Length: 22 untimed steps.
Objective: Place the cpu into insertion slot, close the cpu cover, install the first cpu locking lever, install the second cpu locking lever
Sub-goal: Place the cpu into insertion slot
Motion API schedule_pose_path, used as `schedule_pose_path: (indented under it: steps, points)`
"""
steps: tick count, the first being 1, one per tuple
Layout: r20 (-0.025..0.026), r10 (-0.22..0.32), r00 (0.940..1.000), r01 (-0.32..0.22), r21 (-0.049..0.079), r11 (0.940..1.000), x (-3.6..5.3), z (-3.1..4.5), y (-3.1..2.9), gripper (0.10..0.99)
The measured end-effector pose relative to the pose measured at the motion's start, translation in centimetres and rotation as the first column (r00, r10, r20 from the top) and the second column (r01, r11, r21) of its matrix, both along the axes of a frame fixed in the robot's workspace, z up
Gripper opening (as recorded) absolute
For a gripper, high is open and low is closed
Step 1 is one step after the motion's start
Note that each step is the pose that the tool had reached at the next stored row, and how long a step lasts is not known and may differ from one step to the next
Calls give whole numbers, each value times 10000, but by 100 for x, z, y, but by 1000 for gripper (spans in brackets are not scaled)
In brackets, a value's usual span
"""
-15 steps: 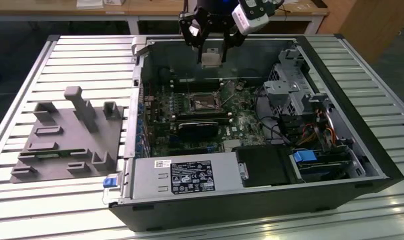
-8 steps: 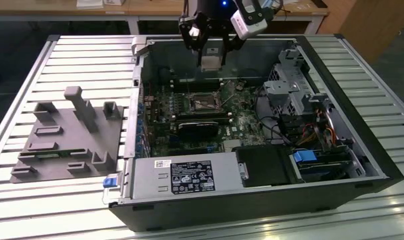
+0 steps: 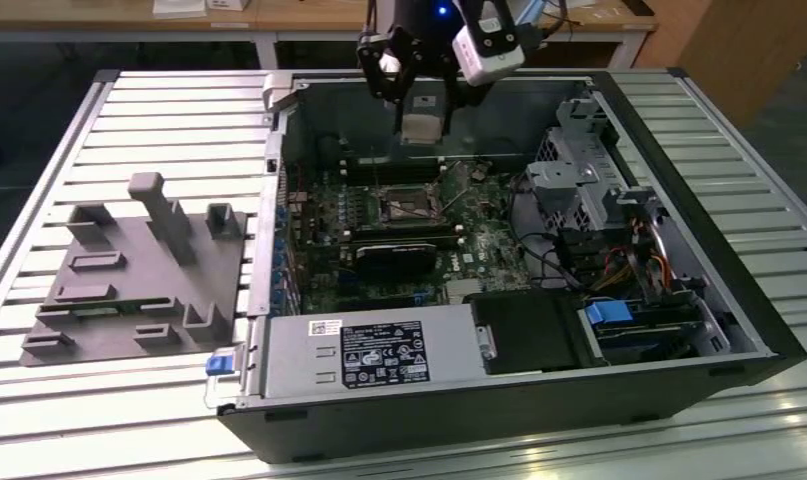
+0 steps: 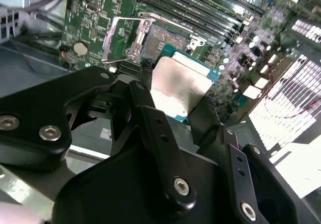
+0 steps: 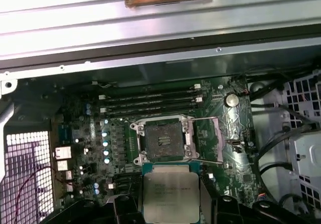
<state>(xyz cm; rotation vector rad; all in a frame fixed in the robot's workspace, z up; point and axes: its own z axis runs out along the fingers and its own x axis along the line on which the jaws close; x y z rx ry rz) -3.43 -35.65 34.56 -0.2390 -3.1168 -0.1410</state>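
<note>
My gripper [image 3: 422,128] hangs over the open computer case [image 3: 670,200], shut on the cpu [image 3: 422,126], a flat square chip with a silvery top. In both wrist views the cpu [image 4: 178,83] [image 5: 170,191] sits between the black fingers [image 4: 145,103], above the motherboard and apart from it. The insertion slot [image 5: 163,141] [image 4: 160,40] [image 3: 406,205] lies bare below, its dark centre showing. The cpu cover [image 5: 208,138] [image 4: 120,38], a thin metal frame, stands swung open beside the slot.
Long memory slots [image 5: 150,103] run along one side of the socket. A black heatsink block [image 3: 392,255], a silver power supply [image 3: 363,350] and a drive cage [image 3: 577,190] with cables crowd the case. A grey fixture [image 3: 136,270] rests on the slatted table [image 3: 136,110].
</note>
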Motion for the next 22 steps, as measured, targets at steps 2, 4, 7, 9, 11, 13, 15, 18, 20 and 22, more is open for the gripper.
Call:
schedule_pose_path:
  steps: [2,4,7,9,11,13,15,18,20,22]
  points:
    - [-1,-360,9994,360,-2,9994,0,-4,0,537]
    - [0,-733,9973,733,-1,9973,0,-7,0,537]
    - [1,-1236,9923,1236,0,9923,0,-10,0,537]
    - [0,-1584,9874,1584,1,9874,0,-11,0,537]
    - [0,-1902,9817,1902,0,9817,0,-11,0,537]
    - [0,-2225,9749,2225,1,9749,0,-12,0,537]
    - [0,-2572,9664,2572,1,9664,0,-13,0,537]
    - [0,-3098,9508,3098,0,9508,0,-15,0,537]
    - [0,-3438,9390,3438,0,9390,0,-16,0,537]
    - [0,-3774,9261,3774,0,9261,0,-17,0,537]
